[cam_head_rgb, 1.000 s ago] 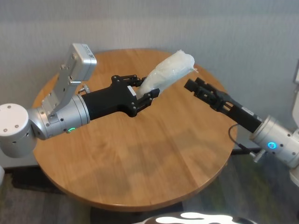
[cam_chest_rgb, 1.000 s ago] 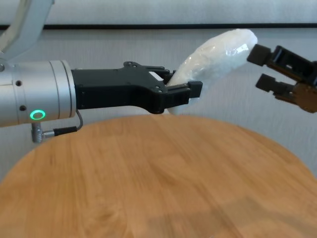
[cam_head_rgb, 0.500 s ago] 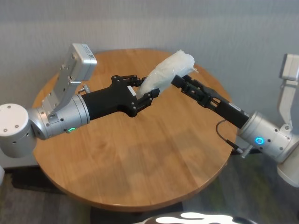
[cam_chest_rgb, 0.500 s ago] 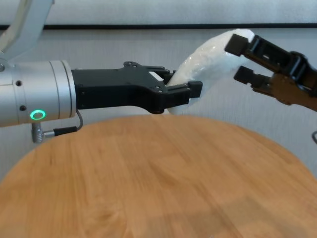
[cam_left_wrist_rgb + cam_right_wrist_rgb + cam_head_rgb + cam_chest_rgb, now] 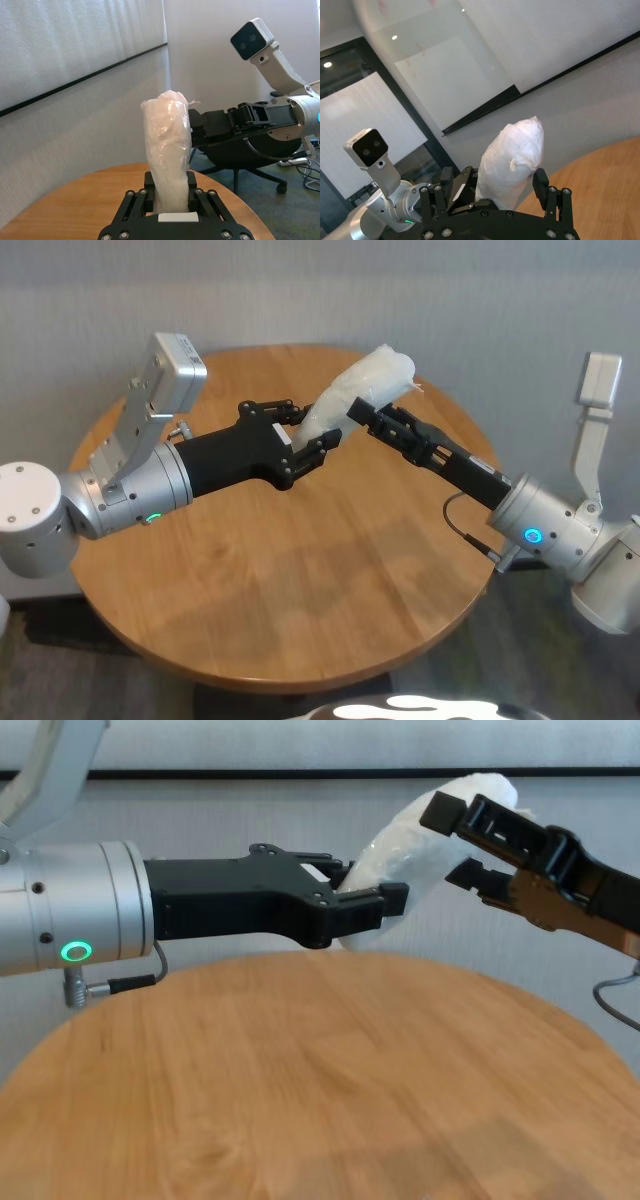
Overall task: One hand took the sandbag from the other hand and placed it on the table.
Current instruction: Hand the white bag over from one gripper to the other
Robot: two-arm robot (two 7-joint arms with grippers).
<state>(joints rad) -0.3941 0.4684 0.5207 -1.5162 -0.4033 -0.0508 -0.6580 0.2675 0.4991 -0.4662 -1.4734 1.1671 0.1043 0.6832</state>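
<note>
The left gripper [image 5: 305, 445], green-ringed, is holding the sandbag [image 5: 355, 395] in the air above the far half of the round desk [image 5: 300, 590]; its fingers are clamped together on the bag's lower end, and the bag is touching nothing else below. The bag's long axis is running up and away from those fingers, slanting toward the robot's right, so the free upper end with its small tuft is pointing at the other arm. The right gripper [image 5: 372, 418], blue-ringed, is sitting at that upper part with its fingers spread wide; one finger is lying on each side of the bag, and no squeeze is showing. The coming move looks to turn on this: the bag is already lying between the right fingers, crosswise to them, so they need only close.

The right wrist view is showing what the head view cannot: the sandbag [image 5: 512, 162] is standing off-centre in the gap, with a right finger [image 5: 540, 181] close beside it and space only on the other flank. The left wrist view is showing the clamp at the base of the sandbag [image 5: 167, 150]; the chest view is showing the sandbag [image 5: 420, 835] hanging well clear of the desk [image 5: 300, 1100].
</note>
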